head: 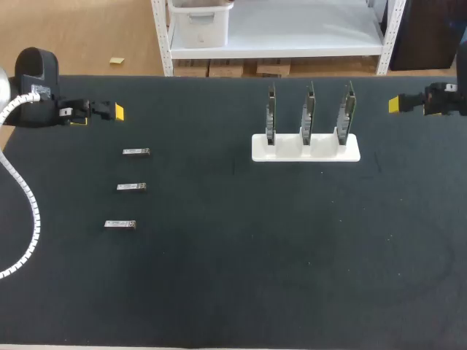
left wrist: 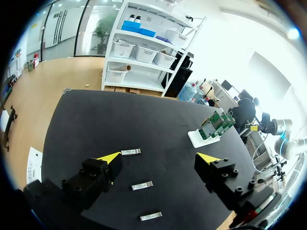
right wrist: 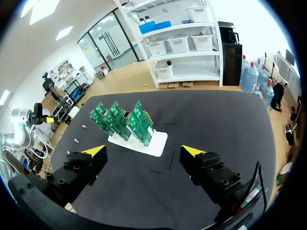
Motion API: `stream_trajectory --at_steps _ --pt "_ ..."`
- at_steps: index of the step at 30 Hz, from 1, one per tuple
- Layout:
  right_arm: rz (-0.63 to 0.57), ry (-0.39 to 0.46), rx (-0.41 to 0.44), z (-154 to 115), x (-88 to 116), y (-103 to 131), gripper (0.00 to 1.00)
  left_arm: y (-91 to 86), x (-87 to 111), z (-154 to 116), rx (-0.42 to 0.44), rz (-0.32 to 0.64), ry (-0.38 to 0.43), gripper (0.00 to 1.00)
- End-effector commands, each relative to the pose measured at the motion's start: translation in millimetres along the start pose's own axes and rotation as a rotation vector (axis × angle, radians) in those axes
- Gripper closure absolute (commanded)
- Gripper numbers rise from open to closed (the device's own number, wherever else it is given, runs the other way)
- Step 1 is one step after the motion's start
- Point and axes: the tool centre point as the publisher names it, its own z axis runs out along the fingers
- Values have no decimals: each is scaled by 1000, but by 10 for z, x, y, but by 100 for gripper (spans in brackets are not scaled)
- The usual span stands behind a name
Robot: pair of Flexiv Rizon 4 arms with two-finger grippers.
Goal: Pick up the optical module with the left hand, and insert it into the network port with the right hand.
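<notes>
On the left half of the dark counter (head: pixel 219 277) three small metal modules lie flat in a slightly slanted column. The top module (head: pixel 136 152) is highest in the frame, the middle module (head: pixel 131 187) is below it, and the bottom module (head: pixel 120 224) is lowest and furthest left. They are apart from one another and nothing touches them.

Right of centre, in the upper part of the frame, a white holder (head: pixel 306 148) stands on the counter with three green circuit boards (head: pixel 309 113) upright in it, side by side. They are well apart from the modules.

At the upper left, the left claw (head: pixel 117 111) hangs just above and to the left of the top module, pointing toward the middle of the counter. Its wrist view shows the yellow-tipped fingers (left wrist: pixel 111 157) spread wide with nothing between them, and the three modules on the counter ahead.

At the upper right edge, the right claw (head: pixel 395 104) points inward toward the boards, near the holder but not touching it. Its fingers (right wrist: pixel 96 151) are also spread wide and hold nothing, with the holder and boards ahead of them.
</notes>
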Motion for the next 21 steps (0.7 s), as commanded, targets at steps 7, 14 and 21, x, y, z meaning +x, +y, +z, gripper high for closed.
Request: stream_trajectory --at_steps 7,14,21 --pt "0 0 0 0 0 0 0 0 0 0 0 0 0 0" --pt "0 0 0 0 0 0 0 0 0 0 0 0 0 0" --pt "0 0 0 0 0 0 0 -7 -10 12 -1 61 18 0"
